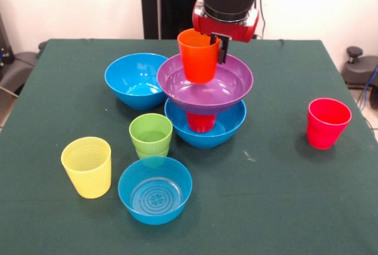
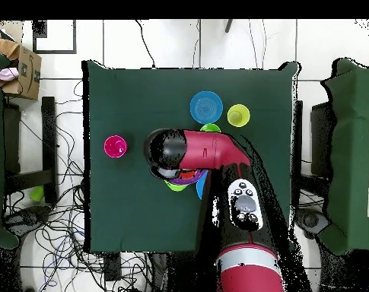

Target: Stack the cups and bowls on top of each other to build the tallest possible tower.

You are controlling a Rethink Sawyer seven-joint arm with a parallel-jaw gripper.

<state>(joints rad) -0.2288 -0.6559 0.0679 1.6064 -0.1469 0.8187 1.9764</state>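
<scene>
My gripper (image 1: 215, 47) is shut on the rim of the orange cup (image 1: 198, 57) and holds it upright in the hollow of the purple bowl (image 1: 233, 87). I cannot tell whether the cup's base touches the bowl. The purple bowl rests on the red cup (image 1: 201, 123), which stands in a large blue bowl (image 1: 227, 130); this is the tower. The second large blue bowl (image 1: 136, 79) stands left of it. The small blue bowl (image 1: 155, 191) (image 2: 206, 106), yellow cup (image 1: 87, 167) (image 2: 238, 115), light green cup (image 1: 151, 133) and pinkish-red cup (image 1: 328, 123) (image 2: 116, 146) stand apart.
Something green (image 1: 153, 159) shows under the light green cup; its shape is hidden by the small blue bowl. In the overhead view my arm (image 2: 206, 150) covers the tower. The robot's pedestal (image 1: 168, 4) stands behind the table's far edge.
</scene>
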